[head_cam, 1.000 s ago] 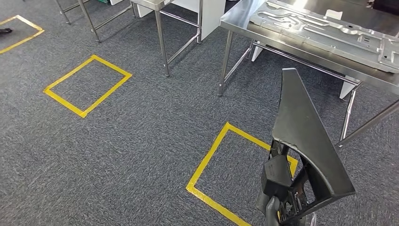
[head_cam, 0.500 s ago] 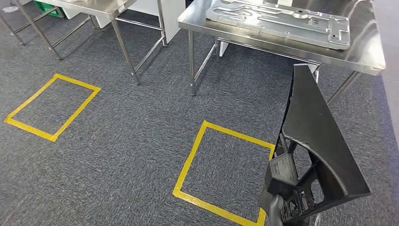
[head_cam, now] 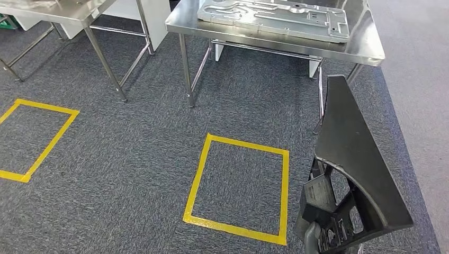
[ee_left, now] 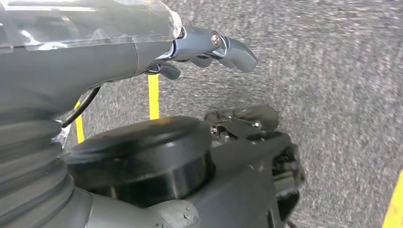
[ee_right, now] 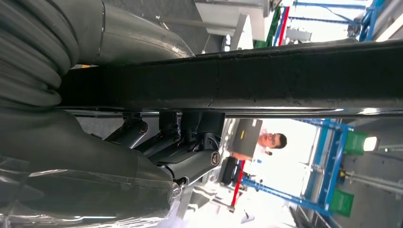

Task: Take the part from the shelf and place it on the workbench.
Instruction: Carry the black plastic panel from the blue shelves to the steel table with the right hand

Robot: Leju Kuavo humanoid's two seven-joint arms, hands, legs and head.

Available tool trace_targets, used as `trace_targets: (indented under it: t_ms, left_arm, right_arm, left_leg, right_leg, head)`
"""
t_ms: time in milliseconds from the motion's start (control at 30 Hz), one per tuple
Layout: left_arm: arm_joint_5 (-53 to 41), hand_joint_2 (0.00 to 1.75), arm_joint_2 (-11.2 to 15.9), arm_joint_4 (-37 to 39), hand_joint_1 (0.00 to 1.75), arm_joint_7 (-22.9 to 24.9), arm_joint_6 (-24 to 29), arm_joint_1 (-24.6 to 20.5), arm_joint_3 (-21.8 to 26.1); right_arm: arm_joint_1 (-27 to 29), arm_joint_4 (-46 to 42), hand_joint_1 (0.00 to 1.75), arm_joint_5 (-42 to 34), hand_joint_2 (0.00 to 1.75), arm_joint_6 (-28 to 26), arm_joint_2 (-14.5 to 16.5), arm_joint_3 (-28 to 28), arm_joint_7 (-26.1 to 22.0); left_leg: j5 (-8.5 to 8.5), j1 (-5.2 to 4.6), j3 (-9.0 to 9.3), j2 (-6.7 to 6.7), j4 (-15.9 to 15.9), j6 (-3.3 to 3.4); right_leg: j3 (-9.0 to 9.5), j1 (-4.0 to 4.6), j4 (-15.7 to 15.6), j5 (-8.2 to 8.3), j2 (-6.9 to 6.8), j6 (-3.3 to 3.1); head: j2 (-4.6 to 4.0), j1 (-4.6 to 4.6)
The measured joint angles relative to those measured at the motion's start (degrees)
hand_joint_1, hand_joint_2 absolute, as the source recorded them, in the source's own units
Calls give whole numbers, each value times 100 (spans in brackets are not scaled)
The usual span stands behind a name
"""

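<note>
The right robot hand [head_cam: 312, 235] grips a black triangular plastic part [head_cam: 349, 153] by its ribbed lower frame, upright above the carpet; the part looks stiff, light and awkwardly long. Its fingers are mostly hidden. The left robot hand [ee_left: 209, 47] hangs with fingers loosely apart. Beyond a yellow floor square [head_cam: 238, 185], the steel tabletop [head_cam: 360, 50] carries a metal panel [head_cam: 275, 18].

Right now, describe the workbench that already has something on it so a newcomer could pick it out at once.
Start at the yellow tape square in the middle of the grey carpet; the stainless steel workbench stands just beyond it. Unlike the steel table to its left, it carries a large flat silver stamped metal panel lying on top.
</note>
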Motion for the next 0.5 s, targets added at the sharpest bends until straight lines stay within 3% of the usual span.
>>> trace_targets:
  t_ms: [67, 100, 167, 233, 300, 367, 400, 433, 500]
  left_arm:
    - [-3, 175, -1, 0, 0, -4, -1, -9, 0]
    - [-3, 175, -1, 0, 0, -7, -1, -12, 0]
    - [-4, 175, -1, 0, 0, -19, 2, -23, -2]
    - [-3, 175, 1, 0, 0, -45, 17, -31, -4]
    - [-2, 175, 3, 0, 0, -65, 31, -25, -4]
    - [3, 175, 7, 0, 0, -71, 32, -8, -4]
    - [7, 175, 10, 0, 0, -72, 33, -5, -3]
    - [14, 175, 13, 0, 0, -74, 33, -5, -3]
    - [45, 175, 34, 0, 0, -70, 15, -14, 1]
  right_arm:
    - [-1, -19, 175, 7, 175, 1, 0, 3, 1]
    - [0, -25, 175, 7, 175, 0, 0, 4, 1]
    - [13, -37, 175, 9, 175, -1, 1, 6, 2]
    - [20, -52, 175, 15, 175, -1, 3, 10, 5]
    - [18, -63, 175, 21, 175, -1, 4, 16, 7]
    - [19, -64, 175, 21, 175, -2, 4, 17, 9]
    - [20, -64, 175, 20, 175, 2, 4, 17, 11]
    - [20, -64, 175, 21, 175, 13, 4, 17, 16]
    - [19, -63, 175, 25, 175, 83, 4, 17, 30]
  left_leg:
    - [-35, -22, 37, 88, -3, -50]
    - [-47, -29, 54, 129, -10, -81]
    - [-73, -25, 106, 194, -26, -139]
    - [-231, -12, 61, -4, 165, -194]
    - [-593, 5, -226, -304, 805, -227]
    - [-849, 10, -568, -393, 1498, -242]
    - [-806, 11, -633, -402, 1597, -246]
    - [-643, 12, -590, -412, 1457, -244]
    - [-200, 27, -295, -567, 728, -222]
  right_leg:
    - [279, 52, -515, 131, -154, -73]
    - [297, 76, -567, 112, -162, -103]
    - [296, 61, -595, 134, -38, -157]
    - [323, 13, -657, 170, 81, -219]
    - [332, -8, -682, 184, 197, -261]
    - [330, -4, -672, 177, 342, -277]
    - [333, -3, -662, 173, 428, -277]
    - [338, -5, -648, 167, 516, -272]
    - [344, -11, -602, 139, 688, -243]
  head:
    - [1, -4]
    - [1, -8]
    - [1, -10]
    - [1, -21]
    - [1, -37]
    - [0, -42]
    - [0, -42]
    - [0, -42]
    - [0, -42]
